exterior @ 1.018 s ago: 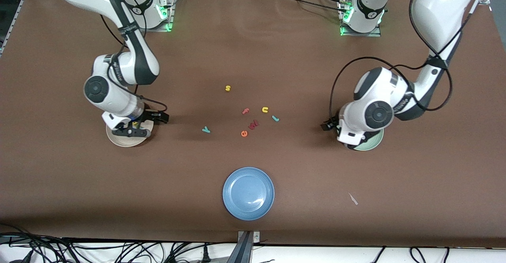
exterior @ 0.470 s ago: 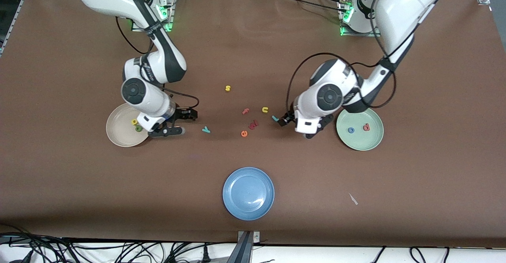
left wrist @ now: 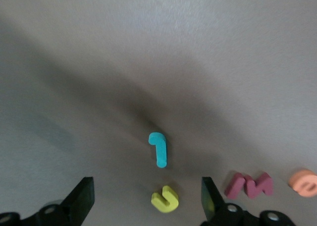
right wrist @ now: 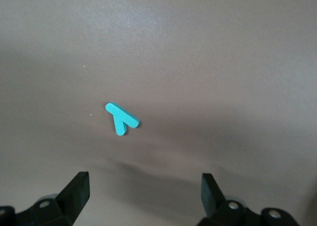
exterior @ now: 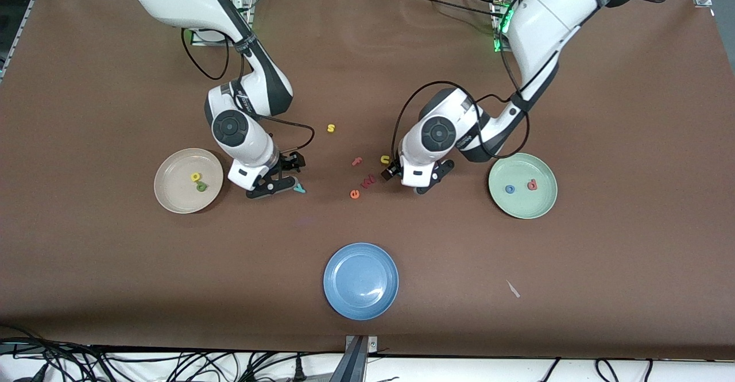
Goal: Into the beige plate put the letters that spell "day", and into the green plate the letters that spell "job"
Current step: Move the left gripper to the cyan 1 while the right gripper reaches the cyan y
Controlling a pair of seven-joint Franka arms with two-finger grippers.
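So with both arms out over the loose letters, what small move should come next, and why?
Probably lower both. The right gripper is open over the teal y, the left gripper open over the teal j. The beige plate holds only two letters, as does the green plate.

The teal j [left wrist: 159, 149] is hidden in the front view, covered by the left arm's wrist over it; only the left wrist view shows it, just ahead of the left gripper [left wrist: 147, 198]. That gripper's fingers [left wrist: 81, 196] run off the picture's edge. The teal y [exterior: 299, 187] barely peeks out beside the right gripper [exterior: 279, 182] in the front view. In the beige plate [exterior: 172, 195], two letters are too small to read.
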